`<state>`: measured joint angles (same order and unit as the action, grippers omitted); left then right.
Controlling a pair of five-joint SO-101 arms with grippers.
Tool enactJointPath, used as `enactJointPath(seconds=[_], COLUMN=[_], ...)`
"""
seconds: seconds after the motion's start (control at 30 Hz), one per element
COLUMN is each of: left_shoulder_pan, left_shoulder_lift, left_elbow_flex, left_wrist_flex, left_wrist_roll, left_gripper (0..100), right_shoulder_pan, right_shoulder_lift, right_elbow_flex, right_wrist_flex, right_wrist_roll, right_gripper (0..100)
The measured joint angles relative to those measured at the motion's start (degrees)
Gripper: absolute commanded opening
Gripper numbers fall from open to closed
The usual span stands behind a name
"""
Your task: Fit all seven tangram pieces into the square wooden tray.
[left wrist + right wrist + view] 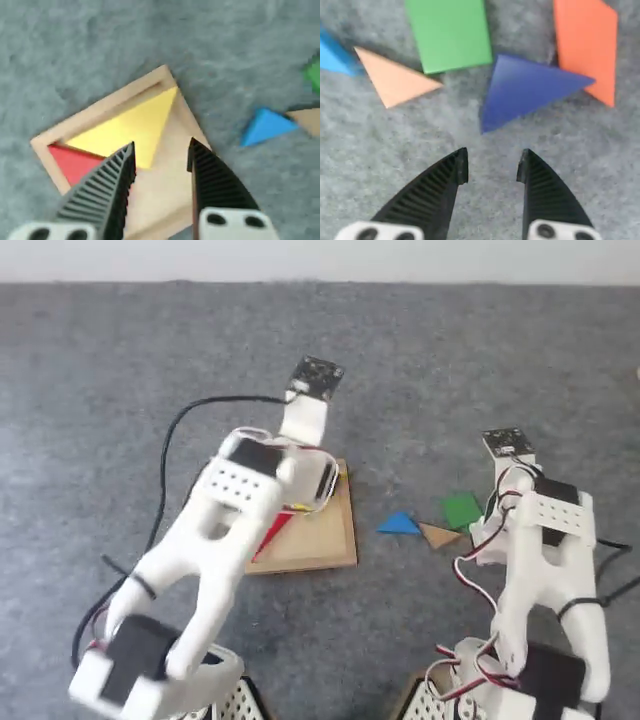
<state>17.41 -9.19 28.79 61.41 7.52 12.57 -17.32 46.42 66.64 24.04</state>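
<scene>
The square wooden tray (172, 82) lies on grey carpet and holds a yellow triangle (130, 127) and a red triangle (75, 162) side by side. My left gripper (161, 152) hangs open above the tray's bare part, empty. The left arm covers most of the tray (335, 540) in the high view. To the tray's right lie a light blue triangle (400, 524), a tan triangle (438, 534) and a green square (461, 509). My right gripper (492, 167) is open and empty, just short of a dark blue triangle (525, 87), beside an orange parallelogram (585, 45) and the green square (451, 32).
Grey carpet covers the whole table, with open room at the back and far left. A black cable (175, 450) loops left of the left arm. The right arm (540, 540) stands over the dark blue and orange pieces in the high view.
</scene>
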Motion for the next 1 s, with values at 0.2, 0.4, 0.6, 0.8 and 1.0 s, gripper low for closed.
enactJointPath(seconds=[0.2,0.4,0.6,0.8,1.0], left_shoulder_pan=[-1.5,-1.3,2.9,2.3,-0.8], left_shoulder_lift=[11.9,12.7,13.9,19.0,19.3], left_elbow_flex=[-5.8,-4.8,-4.8,-4.0,-4.1], left_wrist_flex=[3.9,1.9,0.4,-1.8,-1.8], left_wrist_roll=[-6.6,-14.5,-13.2,-11.0,-10.9], left_gripper=[16,16,16,16,13], right_shoulder_pan=[-0.1,-1.8,-1.9,-1.9,-1.9], right_shoulder_lift=[-0.1,-0.2,-0.2,-0.2,-0.2], right_elbow_flex=[6.1,9.6,9.8,10.1,10.1], right_wrist_flex=[-7.7,-12.3,-13.4,-13.6,-13.6], right_wrist_roll=[-1.8,-1.8,-1.9,-1.9,-1.9], right_gripper=[17.7,17.7,17.7,17.7,17.7])
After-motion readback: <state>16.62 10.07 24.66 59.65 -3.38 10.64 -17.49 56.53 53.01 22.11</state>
